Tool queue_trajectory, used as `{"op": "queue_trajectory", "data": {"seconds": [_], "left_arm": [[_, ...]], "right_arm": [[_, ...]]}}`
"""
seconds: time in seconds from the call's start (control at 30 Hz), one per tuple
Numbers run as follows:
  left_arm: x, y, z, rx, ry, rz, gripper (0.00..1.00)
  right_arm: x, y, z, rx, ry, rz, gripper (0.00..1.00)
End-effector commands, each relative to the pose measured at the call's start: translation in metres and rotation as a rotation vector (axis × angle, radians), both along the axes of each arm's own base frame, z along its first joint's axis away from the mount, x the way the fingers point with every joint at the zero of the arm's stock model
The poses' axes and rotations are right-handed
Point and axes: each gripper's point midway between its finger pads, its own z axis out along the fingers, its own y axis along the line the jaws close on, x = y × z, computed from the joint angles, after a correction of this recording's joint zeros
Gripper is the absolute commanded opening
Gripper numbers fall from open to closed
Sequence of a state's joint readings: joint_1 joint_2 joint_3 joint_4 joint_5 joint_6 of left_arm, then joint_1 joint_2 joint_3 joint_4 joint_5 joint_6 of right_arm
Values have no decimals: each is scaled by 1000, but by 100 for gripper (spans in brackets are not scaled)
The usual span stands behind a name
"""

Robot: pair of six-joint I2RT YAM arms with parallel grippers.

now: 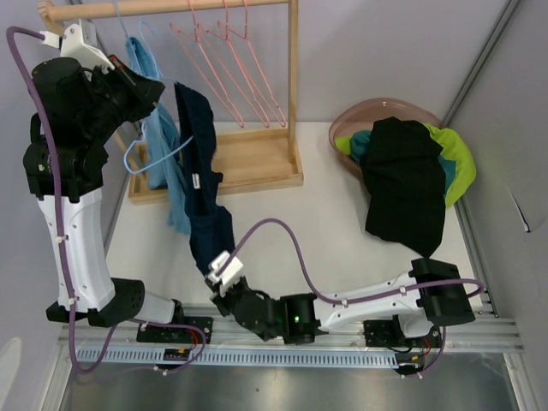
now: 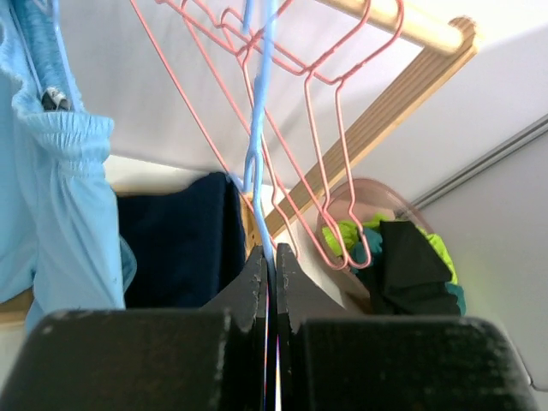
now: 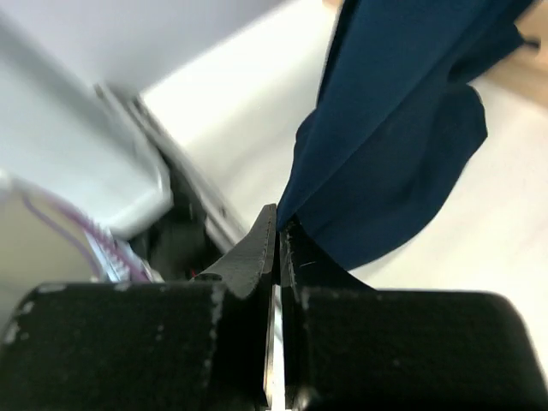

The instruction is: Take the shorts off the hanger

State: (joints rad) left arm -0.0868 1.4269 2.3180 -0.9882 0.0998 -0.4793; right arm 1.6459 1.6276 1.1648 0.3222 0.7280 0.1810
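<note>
Navy shorts (image 1: pixel 204 171): hanging long and slanted off the left end of the wooden rack (image 1: pixel 257 163), tail reaching down to the right arm.
Right gripper (image 3: pixel 278 227): clamped tight on the lower hem.
Left gripper (image 2: pixel 272 257): pinched closed on the blue hanger (image 2: pixel 255 171).
Obstacle: light blue shorts (image 1: pixel 163 145), touching alongside.
Bowl (image 1: pixel 377 104): right of the rack, black shorts (image 1: pixel 402 180) piled in.

You have a wooden rack (image 1: pixel 294 103) at the back left of the white surface (image 1: pixel 308 214), with its flat base board (image 1: pixel 248 158) lying on that surface. Its top rod (image 1: pixel 171 8) runs across the upper edge of the top view. A bunch of bare pink wire hangers (image 1: pixel 242 86) hangs from the rod, close together. A pinkish translucent bowl (image 1: pixel 364 110) sits back right, close beside the rack. Grey walls (image 1: pixel 385 43) close in the back and sides. A slotted metal rail (image 1: pixel 342 353) runs along the near edge.
</note>
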Motion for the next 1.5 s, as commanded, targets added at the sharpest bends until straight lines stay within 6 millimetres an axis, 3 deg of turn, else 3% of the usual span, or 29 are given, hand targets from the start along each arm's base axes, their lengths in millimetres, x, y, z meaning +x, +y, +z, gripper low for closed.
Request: {"op": "queue_trajectory", "data": {"seconds": [0.0, 0.07, 0.13, 0.2, 0.23, 0.27, 0.3, 0.33, 0.4, 0.43, 0.47, 0.53, 0.57, 0.67, 0.7, 0.77, 0.8, 0.83, 0.9, 1.0, 1.03, 1.13, 1.17, 1.23, 1.27, 1.3, 1.33, 1.37, 1.47], "left_arm": [[-3, 12, 66, 9, -244, 54, 0], [-7, 6, 60, -4, -228, 20, 0], [-4, -1, 39, -18, -171, -16, 0], [-24, -7, 33, -30, -184, -57, 0], [-21, -9, 13, -34, -137, -64, 0], [-24, -10, -1, -33, -112, -72, 0], [-43, -10, 6, -33, -145, -81, 0], [-44, -10, -7, -29, -119, -81, 0], [-50, -10, -20, -21, -94, -86, 0], [-53, -9, -30, -14, -70, -88, 0], [-54, -8, -37, -3, -55, -84, 0], [-57, 0, -45, 18, -42, -40, 0], [-57, 3, -49, 24, -40, -26, 0], [-56, 8, -53, 29, -45, 4, 0], [-56, 9, -51, 27, -49, 8, 0], [-49, 9, -56, 29, -34, 12, 0], [-47, 9, -56, 29, -31, 12, 0], [-46, 9, -57, 29, -29, 14, 0], [-42, 9, -59, 28, -29, 17, 0], [-36, 13, -62, 30, -30, 38, 0], [-34, 13, -64, 29, -27, 41, 0], [-25, 15, -68, 28, -20, 55, 0], [-23, 14, -68, 28, -20, 55, 0], [-16, 15, -68, 28, -18, 60, 0], [-14, 15, -66, 30, -22, 64, 0], [-11, 16, -67, 38, -21, 68, 0], [-5, 19, -64, 45, -24, 84, 0], [-3, 21, -59, 51, -33, 95, 0], [11, 27, -50, 82, -42, 126, 0]], "right_arm": [[-17, -26, -20, -33, 60, -63, 0], [-6, -30, -12, -12, 52, -95, 0], [24, -32, 14, 24, 22, -146, 0], [53, -34, 37, 35, -12, -173, 0], [87, -41, 63, 71, -26, -235, 0], [103, -48, 83, 94, -44, -253, 0], [122, -55, 99, 108, -60, -284, 0], [163, -78, 130, 133, -93, -369, 0], [201, -106, 167, 166, -140, -431, 0], [221, -124, 178, 143, -161, -475, 0], [259, -167, 220, 204, -194, -586, 0], [291, -206, 247, 207, -214, -654, 0], [314, -256, 280, 265, -240, -755, 0], [337, -316, 318, 332, -283, -832, 0], [345, -363, 344, 366, -331, -920, 0], [366, -392, 351, 365, -349, -963, 0], [368, -431, 368, 390, -380, -1029, 0], [387, -439, 358, 367, -363, -1040, 0], [399, -476, 353, 367, -344, -1109, 0], [410, -499, 334, 375, -312, -1141, 0], [424, -501, 296, 334, -247, -1153, 0], [413, -506, 279, 364, -257, -1147, 0], [415, -506, 247, 331, -201, -1144, 0], [416, -505, 217, 311, -158, -1145, 0], [420, -504, 180, 270, -90, -1146, 0], [421, -499, 164, 252, -47, -1111, 5], [422, -497, 145, 235, 0, -1104, 68], [422, -494, 117, 219, 70, -1098, 97], [408, -479, 81, 244, 167, -1044, 99]]}}
